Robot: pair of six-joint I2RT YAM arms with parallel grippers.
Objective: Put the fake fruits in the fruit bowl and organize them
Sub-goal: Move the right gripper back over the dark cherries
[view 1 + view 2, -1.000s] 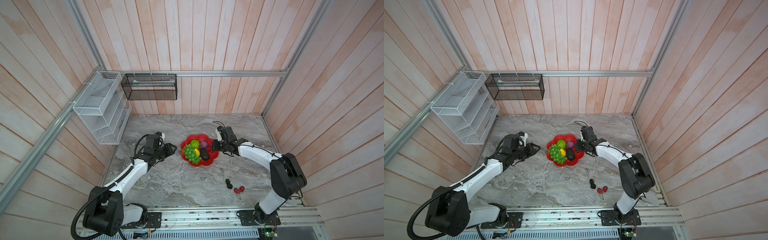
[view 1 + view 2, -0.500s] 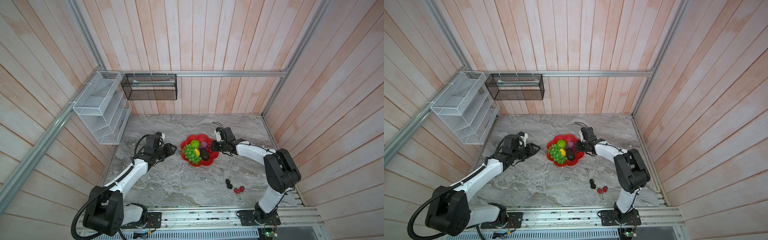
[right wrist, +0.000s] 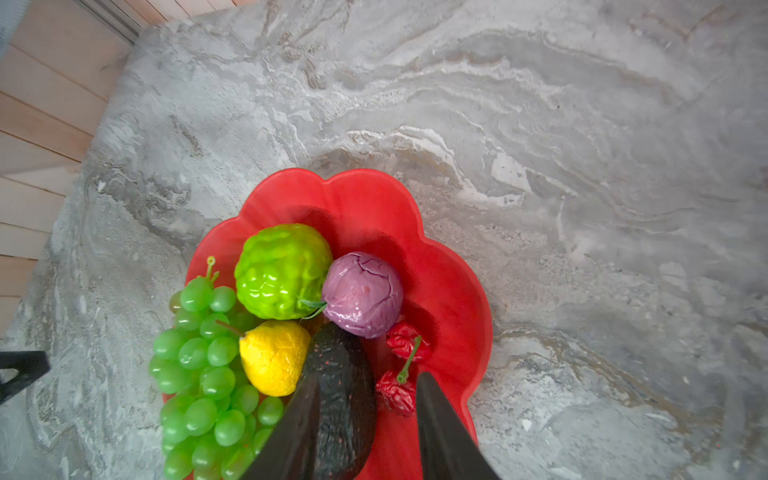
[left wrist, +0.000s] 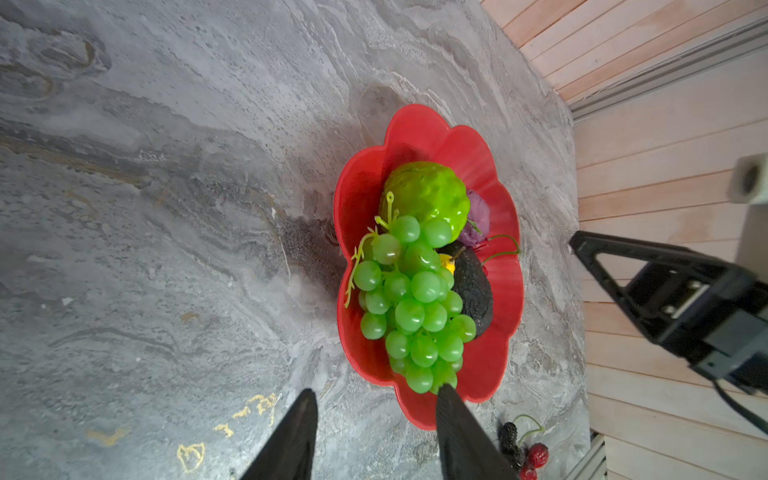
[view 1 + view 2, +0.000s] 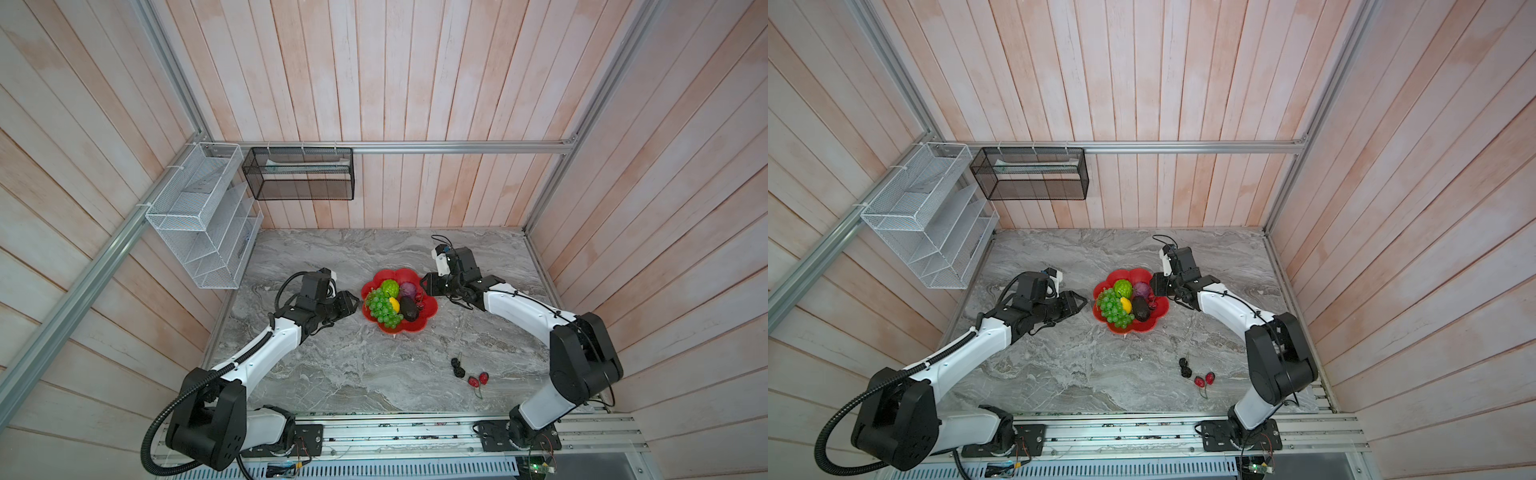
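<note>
The red scalloped fruit bowl (image 5: 415,325) (image 5: 1148,325) (image 3: 449,291) (image 4: 419,133) holds the green grape bunch (image 3: 199,374) (image 5: 384,311), bumpy lime-green ball (image 3: 282,270), purple ball (image 3: 361,293), lemon (image 3: 274,357), avocado (image 3: 345,386) and a stemmed red berry pair (image 3: 404,341). My right gripper (image 3: 370,375) (image 5: 424,286) hangs open over the bowl's right side, its jaws either side of the avocado and a red berry, gripping neither. Left of the bowl, my left gripper (image 4: 377,388) (image 5: 353,305) is open and empty. Black berries (image 5: 457,368) (image 4: 509,440) and red berries (image 5: 478,379) (image 4: 538,453) lie on the table.
The grey marble table (image 5: 332,365) is walled by wooden planks. A white wire basket (image 5: 199,216) hangs on the left wall and a black mesh basket (image 5: 299,174) on the back wall. A metal rail (image 5: 395,428) runs along the front edge.
My right gripper's jaws have opened over the bowl, where the red berry pair now lies free. The left gripper's jaws have widened a little. Neither arm has shifted much.
</note>
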